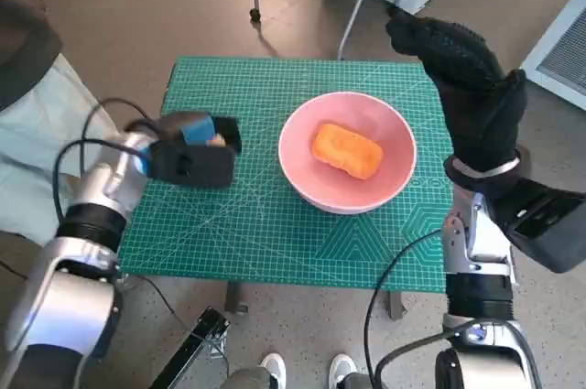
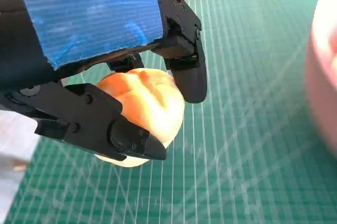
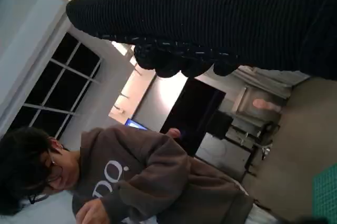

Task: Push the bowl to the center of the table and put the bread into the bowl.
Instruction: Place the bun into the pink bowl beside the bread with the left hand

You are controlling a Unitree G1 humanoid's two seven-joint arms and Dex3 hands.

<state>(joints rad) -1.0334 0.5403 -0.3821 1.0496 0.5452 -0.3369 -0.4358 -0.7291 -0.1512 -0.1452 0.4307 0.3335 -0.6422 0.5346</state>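
While the left hand (image 2: pixel 105 76) grips a bread roll (image 2: pixel 142 103) left of the pink bowl (image 1: pixel 348 153), a loose grip risks dropping it short; right hand (image 1: pixel 467 78) lifted, holding nothing.

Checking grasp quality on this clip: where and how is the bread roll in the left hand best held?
As now: the left hand holds the bread roll across its rounded middle, fingers on opposite sides. The roll is a soft dome, so a light grip across its widest part looks most secure. The pink bowl already holds an orange bread piece.
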